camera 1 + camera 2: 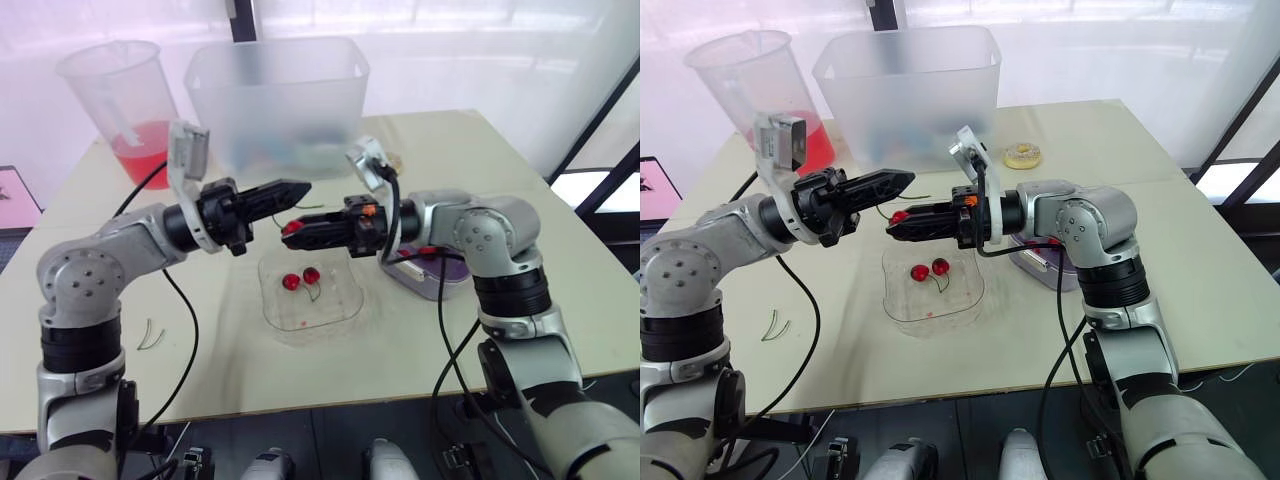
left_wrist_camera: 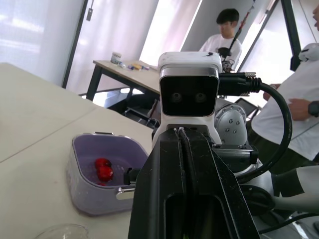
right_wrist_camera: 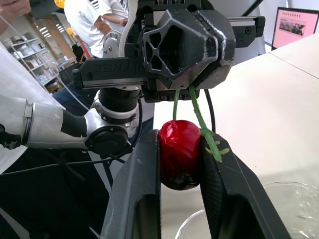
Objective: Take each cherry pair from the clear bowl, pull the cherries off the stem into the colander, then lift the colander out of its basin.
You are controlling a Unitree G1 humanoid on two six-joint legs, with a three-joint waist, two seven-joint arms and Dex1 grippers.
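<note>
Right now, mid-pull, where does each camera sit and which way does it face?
Left eye view: on the head, looking forward and down at the table; both arms reach above the clear bowl.
Right eye view: the other eye, same scene and arms.
Left wrist view: looks along the shut left end effector toward the right wrist's camera and the colander.
Right wrist view: looks along the right end effector clamping a cherry, toward the left one pinching its stem.
Shared: the wrist views face each other.

Foreground: left gripper (image 2: 182,132), fingers pressed together. Behind it, colander (image 2: 88,195) holding two cherries (image 2: 103,169). Background: two people (image 2: 225,41).
</note>
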